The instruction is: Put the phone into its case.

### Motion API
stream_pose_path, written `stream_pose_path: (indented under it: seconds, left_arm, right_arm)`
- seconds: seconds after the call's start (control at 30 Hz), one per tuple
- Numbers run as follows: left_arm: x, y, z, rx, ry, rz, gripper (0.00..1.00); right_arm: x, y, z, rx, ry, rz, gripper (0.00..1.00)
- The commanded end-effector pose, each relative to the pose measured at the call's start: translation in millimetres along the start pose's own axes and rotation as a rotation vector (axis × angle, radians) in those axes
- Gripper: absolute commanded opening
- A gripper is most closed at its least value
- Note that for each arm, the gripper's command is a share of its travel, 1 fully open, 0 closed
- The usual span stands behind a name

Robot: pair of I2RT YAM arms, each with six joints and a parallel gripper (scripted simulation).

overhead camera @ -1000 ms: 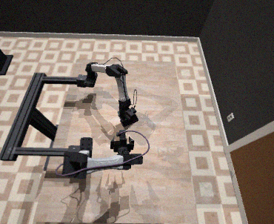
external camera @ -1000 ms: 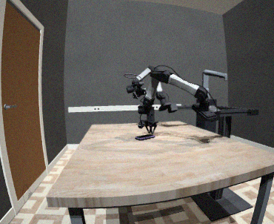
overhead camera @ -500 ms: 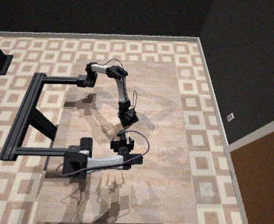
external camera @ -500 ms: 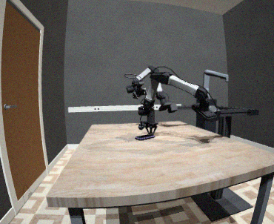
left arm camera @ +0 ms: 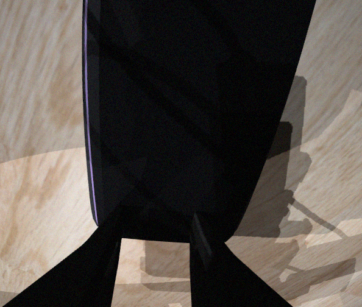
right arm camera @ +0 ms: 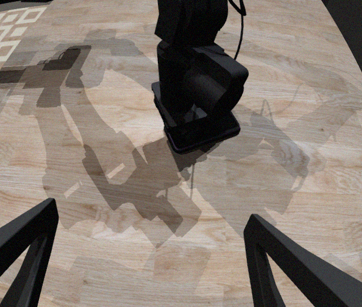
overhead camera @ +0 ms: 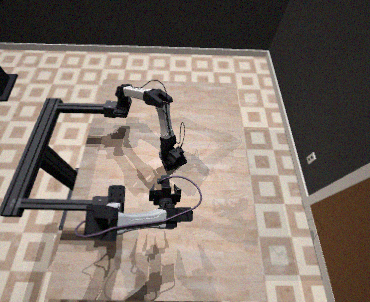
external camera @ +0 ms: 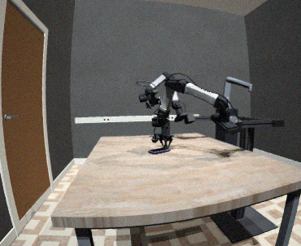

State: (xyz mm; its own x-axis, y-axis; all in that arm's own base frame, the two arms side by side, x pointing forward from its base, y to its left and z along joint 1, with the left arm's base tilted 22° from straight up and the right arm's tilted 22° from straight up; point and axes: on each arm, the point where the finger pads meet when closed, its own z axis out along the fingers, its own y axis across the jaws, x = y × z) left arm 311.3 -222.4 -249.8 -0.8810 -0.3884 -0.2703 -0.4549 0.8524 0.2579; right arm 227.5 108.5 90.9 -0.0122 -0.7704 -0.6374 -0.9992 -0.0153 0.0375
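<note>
A flat black slab with a thin purple line along its edge lies on the table. Phone and case cannot be told apart; no second slab shows. My left gripper is low at one end of the slab, its fingertips overlapping that end in the left wrist view. Its fingers stand partly open, with no thing visibly clamped between them. In the right wrist view the left arm's wrist hides part of the slab. My right gripper is wide open and empty, up above the table.
The wooden table carries many arm shadows. The two arms are close together in the top view, the left gripper's camera near the right gripper. The arms' dark frame stands at the table's edge.
</note>
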Motion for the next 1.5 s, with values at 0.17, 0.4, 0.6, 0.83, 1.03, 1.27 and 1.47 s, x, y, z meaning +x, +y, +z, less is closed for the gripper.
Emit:
stream_pose_path:
  seconds: [0.17, 0.4, 0.6, 0.83, 1.03, 1.27, 1.47]
  left_arm:
    - [-2.3, -4.3, 24.8, 0.011, -0.001, -0.011, 0.35]
    - [-2.4, -4.6, 31.6, 0.012, -0.001, -0.013, 0.35]
    - [-1.4, -2.2, 39.7, 0.002, 0.003, -0.011, 0.35]
    - [-2.2, -9.1, 32.1, 0.023, -0.006, -0.013, 0.35]
    - [-0.6, -14.3, -21.1, 0.057, -0.004, -0.040, 0.35]
    - [-31.2, -2.9, -27.4, 0.002, -0.008, 0.024, 0.35]
    - [-75.4, -4.1, -38.1, 0.004, -0.010, 0.028, 0.35]
  right_arm:
    - [-3.7, -0.4, -0.2, 0.002, -0.005, -0.009, 1.00]
    - [-3.7, -0.4, -0.2, 0.002, -0.005, -0.009, 1.00]
    - [-3.7, -0.4, -0.2, 0.002, -0.005, -0.009, 1.00]
    - [-3.7, -0.4, -0.2, 0.002, -0.005, -0.009, 1.00]
    - [-3.7, -0.4, -0.2, 0.002, -0.005, -0.009, 1.00]
    - [-3.7, -0.4, -0.2, 0.002, -0.005, -0.009, 1.00]
    - [-3.7, -0.4, -0.2, 0.002, -0.005, -0.009, 1.00]
